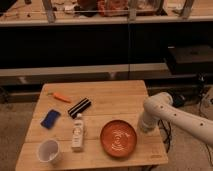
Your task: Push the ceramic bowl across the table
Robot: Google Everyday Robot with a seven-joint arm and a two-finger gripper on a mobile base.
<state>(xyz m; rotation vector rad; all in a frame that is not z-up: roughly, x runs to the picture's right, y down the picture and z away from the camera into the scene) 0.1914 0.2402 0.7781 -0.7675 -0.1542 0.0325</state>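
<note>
The ceramic bowl point(119, 138), a wide orange-red dish with pale rings inside, sits on the front right part of the light wooden table point(115, 97). My white arm comes in from the right and bends down at the table's right edge. Its gripper point(142, 128) is low at the bowl's right rim, closed on it.
A white cup point(49, 151) stands at the front left, with a white bottle point(77, 132) lying left of the bowl. Further back lie a blue object point(50, 118), a black bar point(79, 107) and a small orange item point(61, 97). Dark shelving runs behind the table.
</note>
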